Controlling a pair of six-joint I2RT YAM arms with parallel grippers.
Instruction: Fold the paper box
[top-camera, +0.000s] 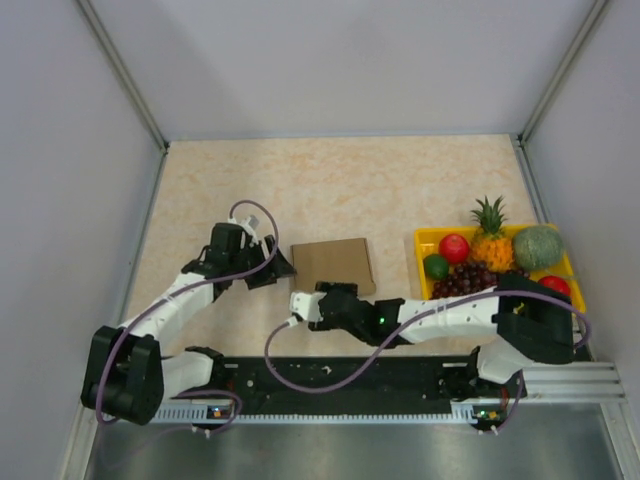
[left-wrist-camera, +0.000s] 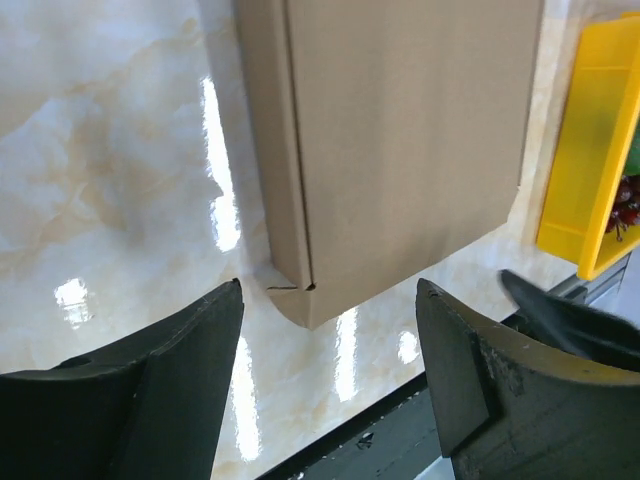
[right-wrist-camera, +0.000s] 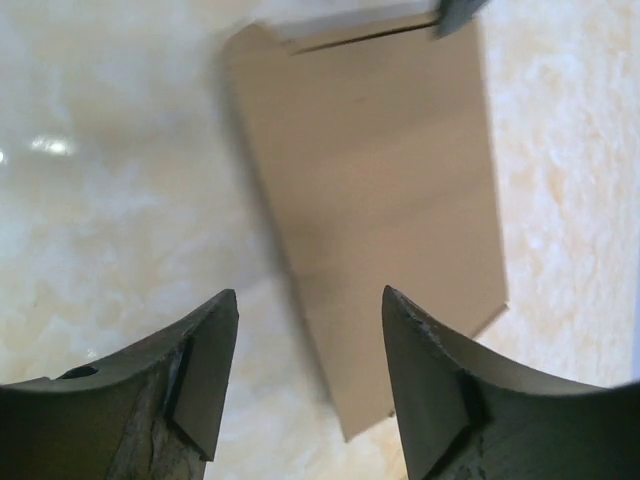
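The paper box (top-camera: 333, 265) is plain brown cardboard and lies closed on the marble-look table near the middle. My left gripper (top-camera: 282, 268) stands open just left of the box. In the left wrist view the box's (left-wrist-camera: 400, 130) near corner lies just ahead of the left gripper (left-wrist-camera: 330, 285), whose fingers do not touch it. My right gripper (top-camera: 335, 293) is at the box's near edge. In the right wrist view the right gripper (right-wrist-camera: 310, 292) is open and hovers over the box's (right-wrist-camera: 380, 180) blurred near corner, holding nothing.
A yellow tray (top-camera: 425, 240) stands to the right of the box and holds a pineapple (top-camera: 490, 235), a melon (top-camera: 538, 246), a red apple (top-camera: 454, 247) and grapes (top-camera: 465, 278). Its edge (left-wrist-camera: 580, 150) shows in the left wrist view. Grey walls enclose the table.
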